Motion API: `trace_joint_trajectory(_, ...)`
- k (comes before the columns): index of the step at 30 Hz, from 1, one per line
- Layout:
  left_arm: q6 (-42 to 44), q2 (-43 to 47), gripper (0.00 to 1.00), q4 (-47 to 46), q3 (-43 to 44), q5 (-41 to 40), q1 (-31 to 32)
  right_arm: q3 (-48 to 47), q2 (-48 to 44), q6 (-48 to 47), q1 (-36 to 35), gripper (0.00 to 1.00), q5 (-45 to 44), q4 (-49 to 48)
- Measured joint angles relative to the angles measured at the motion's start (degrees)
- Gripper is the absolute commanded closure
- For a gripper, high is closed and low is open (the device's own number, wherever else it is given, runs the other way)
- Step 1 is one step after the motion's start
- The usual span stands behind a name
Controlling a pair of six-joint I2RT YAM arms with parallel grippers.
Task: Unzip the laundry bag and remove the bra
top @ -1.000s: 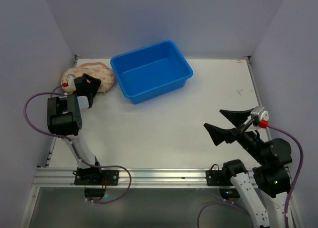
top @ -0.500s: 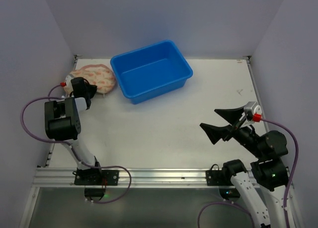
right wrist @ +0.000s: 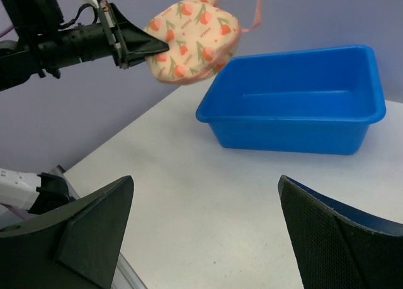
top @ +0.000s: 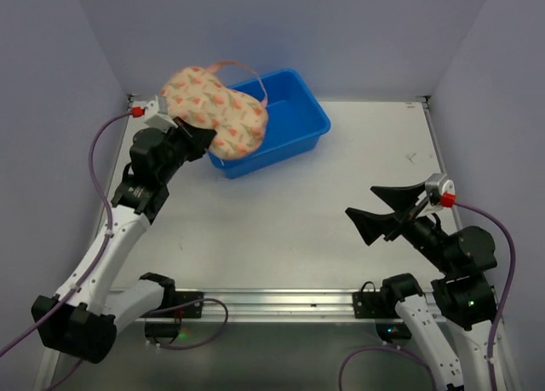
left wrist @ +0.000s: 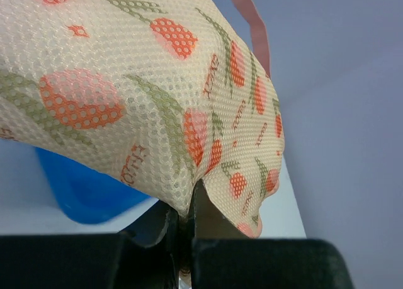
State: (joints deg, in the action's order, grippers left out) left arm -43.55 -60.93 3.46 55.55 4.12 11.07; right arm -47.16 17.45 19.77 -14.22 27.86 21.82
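L gripper [top: 198, 140] is clamped on the edge of the cream, peanut-shaped, floral-print mesh laundry bag [top: 217, 110]. The bag is held in the air above the left rim of the blue plastic bin [top: 317, 118], w/ its pink loop [top: 245, 70] over the bin. R gripper [top: 368, 205] is spread wide, nothing gripped, well apart from the bin, towards the arm bases.
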Motion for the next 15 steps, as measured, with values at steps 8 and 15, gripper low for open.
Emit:
trace_joint_trajectory(8,-0.33,5.53,1.00,6.29,-1.18,-3.26,24.76,0.31,-3.41,0.90,-0.02,0.01,-0.98,-0.24)
trace_joint_trajectory(15,-1.90,-8.68,1.00,-2.75,-9.99,-6.10,37.92,4.68,-1.90,2.69,-0.02,0.01,-2.03,0.09)
